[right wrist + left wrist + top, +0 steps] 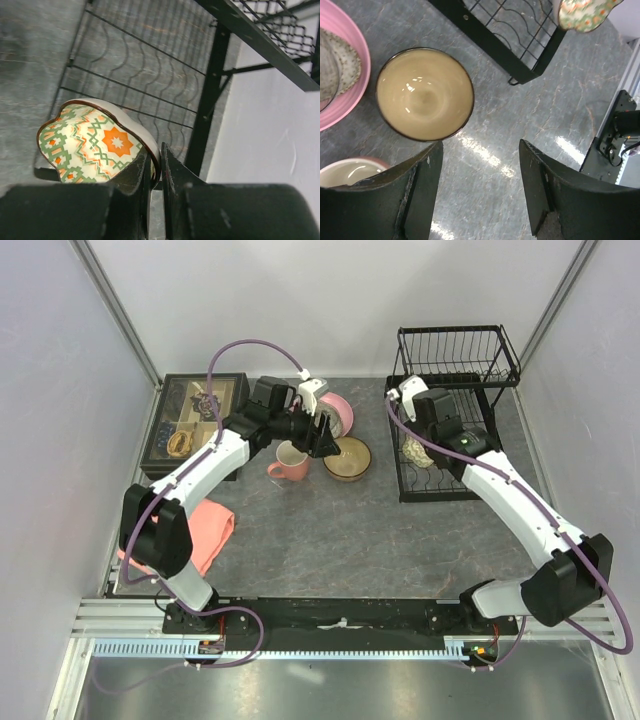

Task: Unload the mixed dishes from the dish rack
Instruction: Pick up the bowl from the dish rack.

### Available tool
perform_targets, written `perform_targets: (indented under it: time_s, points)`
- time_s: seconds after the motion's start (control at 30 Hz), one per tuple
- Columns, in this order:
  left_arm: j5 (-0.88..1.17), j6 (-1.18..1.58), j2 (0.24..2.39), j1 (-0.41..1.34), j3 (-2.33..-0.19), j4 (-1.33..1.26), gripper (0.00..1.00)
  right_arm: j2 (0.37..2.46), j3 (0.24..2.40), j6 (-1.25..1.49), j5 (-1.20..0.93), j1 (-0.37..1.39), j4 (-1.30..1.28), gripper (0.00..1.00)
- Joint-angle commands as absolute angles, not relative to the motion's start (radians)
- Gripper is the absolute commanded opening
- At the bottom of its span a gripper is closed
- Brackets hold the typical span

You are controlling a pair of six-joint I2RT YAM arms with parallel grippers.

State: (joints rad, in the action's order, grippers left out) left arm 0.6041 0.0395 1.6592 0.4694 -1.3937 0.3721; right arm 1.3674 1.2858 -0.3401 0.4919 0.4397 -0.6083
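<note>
The black wire dish rack (pixel 440 496) stands at the back right. Inside its lower tier my right gripper (pixel 156 150) is shut on the rim of a brown-edged bowl with an orange and green pattern inside (pixel 90 145), tilted on its side over the rack's floor wires (pixel 150 65). Left of the rack, a tan bowl with a dark rim (pixel 424 94) sits on the table. My left gripper (pixel 480 145) hangs open just beside it, over bare table, holding nothing. A salmon-pink mug (pixel 290 462) stands nearby. A pink plate (pixel 350 95) carries a speckled grey plate (pixel 342 62).
A dark tray of small items (pixel 195 420) sits at the back left. A folded salmon cloth (pixel 205 530) lies near the left arm's base. Grey walls close in both sides. The rack's corner (pixel 520 77) is close to the tan bowl.
</note>
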Motion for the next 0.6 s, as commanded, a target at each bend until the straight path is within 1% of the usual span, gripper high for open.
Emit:
perform_targets:
  time_s: [0.0,0.2,0.47,0.57]
  points:
    - [0.6,0.11,1.647,0.5,-1.451,0.314,0.69,1.331,1.35,-0.331,0.405,0.472,-0.587,0.0]
    - [0.575,0.202,1.689,0.522,-1.473,0.276,0.69,1.364,1.35,-0.316,0.338,0.518,-0.584,0.0]
    - [0.394,0.262,1.66,0.621,-1.404,0.155,0.69,1.405,1.355,-0.278,0.304,0.557,-0.54,0.0]
    - [0.341,0.271,1.67,0.664,-1.396,0.146,0.69,1.411,1.361,-0.264,0.282,0.558,-0.526,0.0]
